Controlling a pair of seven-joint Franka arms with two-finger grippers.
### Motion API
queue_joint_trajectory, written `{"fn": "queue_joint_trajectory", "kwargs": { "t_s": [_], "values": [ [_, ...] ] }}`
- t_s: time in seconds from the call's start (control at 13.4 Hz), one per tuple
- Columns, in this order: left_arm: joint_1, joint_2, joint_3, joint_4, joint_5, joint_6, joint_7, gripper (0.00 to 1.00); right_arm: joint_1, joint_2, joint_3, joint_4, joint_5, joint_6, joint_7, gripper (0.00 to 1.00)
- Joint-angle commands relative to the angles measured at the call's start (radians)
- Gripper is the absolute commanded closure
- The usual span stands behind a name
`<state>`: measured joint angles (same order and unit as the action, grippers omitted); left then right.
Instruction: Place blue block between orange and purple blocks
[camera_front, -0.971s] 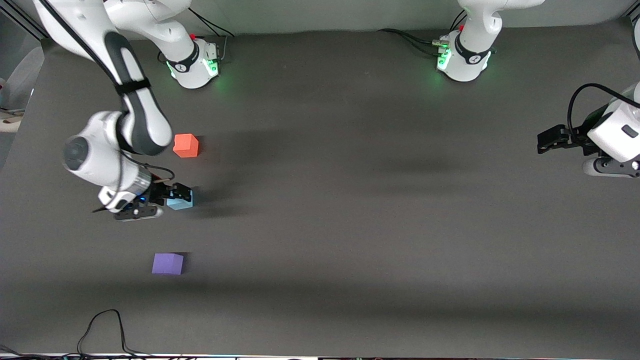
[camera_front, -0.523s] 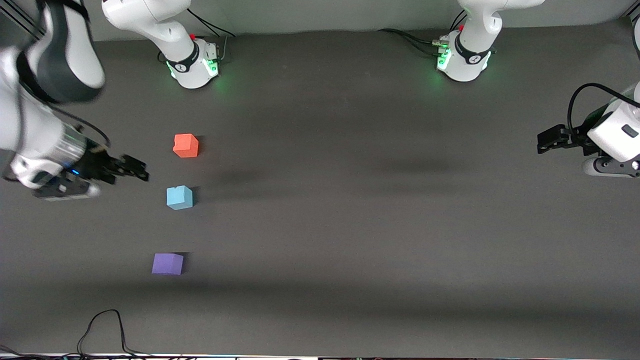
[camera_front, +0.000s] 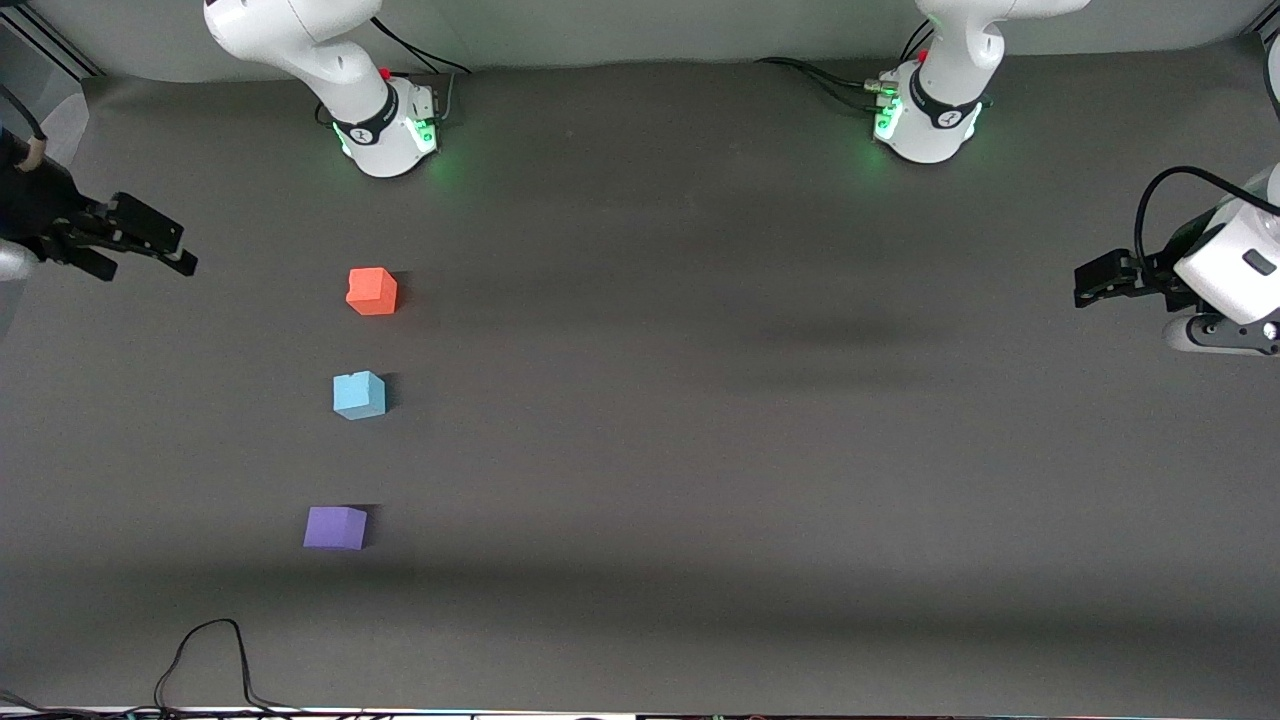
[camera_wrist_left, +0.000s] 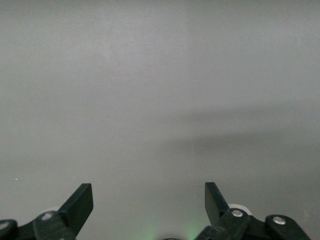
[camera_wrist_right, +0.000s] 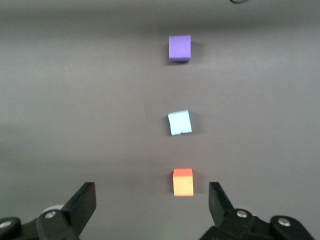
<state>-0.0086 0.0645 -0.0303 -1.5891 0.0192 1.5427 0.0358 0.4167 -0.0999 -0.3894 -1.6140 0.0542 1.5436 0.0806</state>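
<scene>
Right gripper (camera_front: 140, 245): up in the air over the right arm's end of the table (camera_front: 700, 450), at the edge of the front view; its two black fingers are spread wide with nothing between them. It is well apart from all three blocks.
Orange block (camera_front: 371, 291): sits on the table, the farthest of the three from the front camera, toward the right arm's end. In the right wrist view (camera_wrist_right: 183, 181) it shows between the spread fingertips but touches neither.
Blue block (camera_front: 358, 395): sits free on the table between the orange and purple blocks, roughly in line with them, turned a little askew. Nothing touches it. It also shows in the right wrist view (camera_wrist_right: 179, 122).
Purple block (camera_front: 335, 527): sits on the table, the nearest of the three to the front camera. It shows in the right wrist view as well (camera_wrist_right: 179, 48).
Cable (camera_front: 205, 660): a black loop lying on the table near the front camera's edge, nearer than the purple block.
Left gripper (camera_front: 1100, 281): waits in the air over the left arm's end of the table, fingers spread, holding nothing. Its wrist view (camera_wrist_left: 149, 200) shows only bare grey surface.
</scene>
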Motion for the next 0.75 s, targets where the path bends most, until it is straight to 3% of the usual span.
{"fn": "queue_joint_trajectory", "kwargs": {
  "t_s": [0.0, 0.15, 0.67],
  "values": [
    [-0.011, 0.005, 0.007, 0.015, -0.004, -0.006, 0.01, 0.0, 0.007, -0.011, -0.016, -0.001, -0.048, -0.025, 0.021, 0.0],
    [-0.01, 0.005, 0.007, 0.015, -0.004, -0.006, 0.01, 0.0, 0.008, -0.009, -0.014, -0.009, -0.096, -0.028, 0.019, 0.0],
    [-0.01, 0.008, 0.007, 0.018, -0.004, -0.004, 0.01, 0.0, 0.01, -0.027, -0.016, -0.018, -0.096, -0.051, 0.019, 0.0]
  ]
}}
